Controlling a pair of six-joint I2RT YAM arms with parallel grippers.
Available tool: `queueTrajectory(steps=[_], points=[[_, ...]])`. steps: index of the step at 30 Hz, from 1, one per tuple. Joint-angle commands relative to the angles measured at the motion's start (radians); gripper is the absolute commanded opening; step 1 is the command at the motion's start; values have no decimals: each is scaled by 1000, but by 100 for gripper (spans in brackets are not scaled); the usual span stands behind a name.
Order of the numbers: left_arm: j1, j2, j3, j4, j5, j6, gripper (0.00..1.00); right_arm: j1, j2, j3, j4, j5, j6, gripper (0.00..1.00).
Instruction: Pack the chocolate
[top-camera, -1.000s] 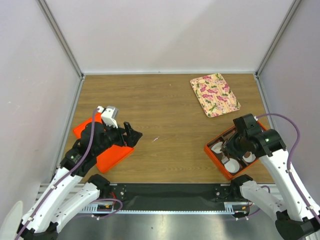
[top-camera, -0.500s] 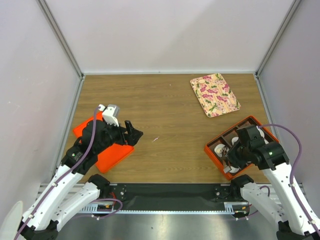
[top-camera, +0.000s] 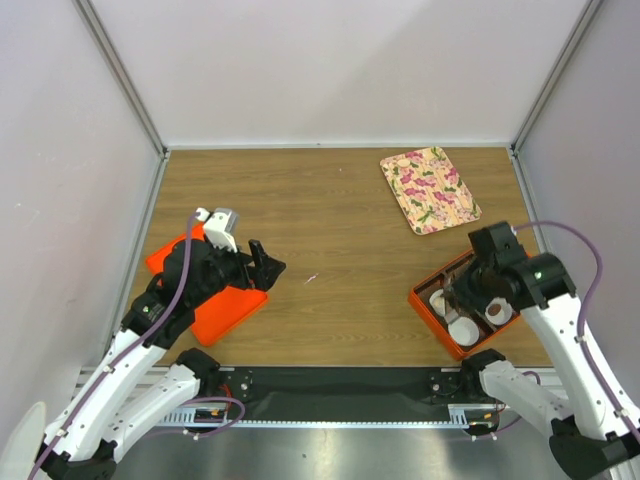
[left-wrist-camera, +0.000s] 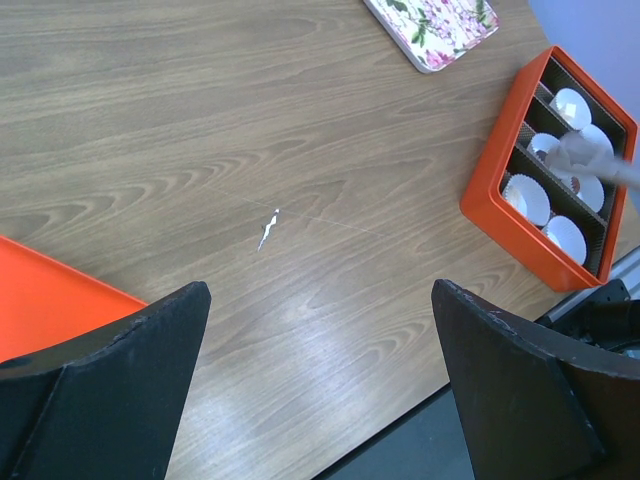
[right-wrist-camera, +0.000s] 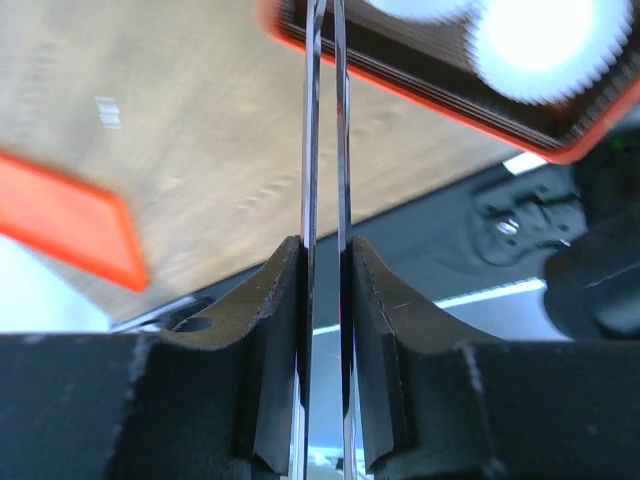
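I am stretching my left arm low and forward from the near left corner. The left gripper (left-wrist-camera: 318, 300) is hanging over the inner edge of the flat orange tray (top-camera: 215, 312), its black fingers (left-wrist-camera: 120, 370) spread wide with nothing between them. I am bending my right arm down over the orange box (left-wrist-camera: 487, 200) at the near right, and the right gripper (right-wrist-camera: 323, 250) is pinching thin metal tongs (right-wrist-camera: 322, 120), its moulded black pads pressing the two flat blades almost together. The blades are pointing toward the box, a plastic one with dark ribbed dividers and fluted white paper cups (left-wrist-camera: 530, 199) in its compartments. One chocolate (top-camera: 495, 313), a small round dark brown piece, is sitting in a cup just beside my right wrist. The table (top-camera: 330, 230) is showing matte wood grain. A rectangular floral tray (top-camera: 430, 189) with rounded corners is lying flat at its far right, and a tiny white scrap (left-wrist-camera: 268, 229) is lying mid-table.
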Motion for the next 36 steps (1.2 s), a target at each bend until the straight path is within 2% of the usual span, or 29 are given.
queueTrajectory(steps=[1, 6, 11, 13, 16, 18, 20, 23, 28, 32, 36], points=[[3, 16, 56, 26, 3, 11, 100, 4, 74, 169, -87, 46, -57, 28], [3, 71, 119, 7, 0, 22, 100, 21, 227, 291, 51, 98, -120, 27], [11, 162, 223, -32, -25, 21, 100, 215, 434, 308, 393, 264, -231, 29], [26, 189, 264, -67, -54, 16, 100, 252, 587, 324, 465, 305, -290, 32], [101, 216, 288, -95, -56, 5, 100, 303, 770, 336, 584, 334, -349, 33], [207, 222, 285, -79, -1, -7, 100, 350, 859, 338, 666, 395, -378, 34], [299, 254, 283, -76, 71, -30, 100, 369, 903, 329, 734, 414, -395, 36], [362, 292, 277, -75, 99, -59, 100, 378, 974, 277, 840, 368, -394, 38], [376, 343, 252, -30, 73, -73, 100, 411, 1052, 247, 904, 324, -366, 45], [376, 372, 246, -29, 47, -62, 100, 411, 1066, 224, 949, 279, -334, 57], [376, 363, 199, -18, 21, -62, 100, 411, 1074, 242, 941, 244, -300, 65]])
